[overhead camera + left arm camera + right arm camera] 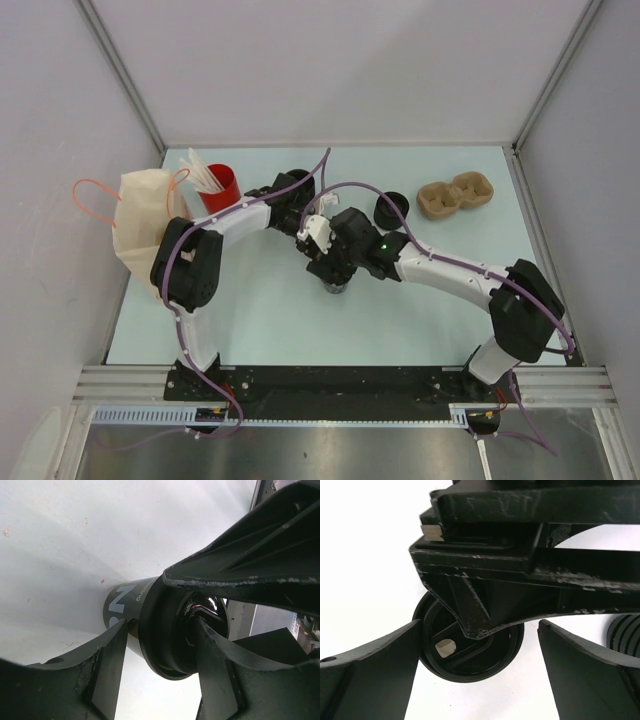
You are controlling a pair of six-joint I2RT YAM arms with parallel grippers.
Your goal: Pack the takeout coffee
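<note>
Top external: one takeout coffee [334, 288] in grip of left claw [147, 602]; right claw [480, 626] wide open.

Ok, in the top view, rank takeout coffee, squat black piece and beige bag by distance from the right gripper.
1. takeout coffee, directly under the right gripper.
2. squat black piece, behind it, toward the right.
3. beige bag, far left table edge.

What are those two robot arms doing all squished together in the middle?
They are working on the takeout coffee, a black cup with its lid on, in the middle of the table. The left tool looks clamped on the cup's lid end. The right tool hovers over it, wide open. The beige bag and cardboard cup carrier sit off to the sides.
</note>
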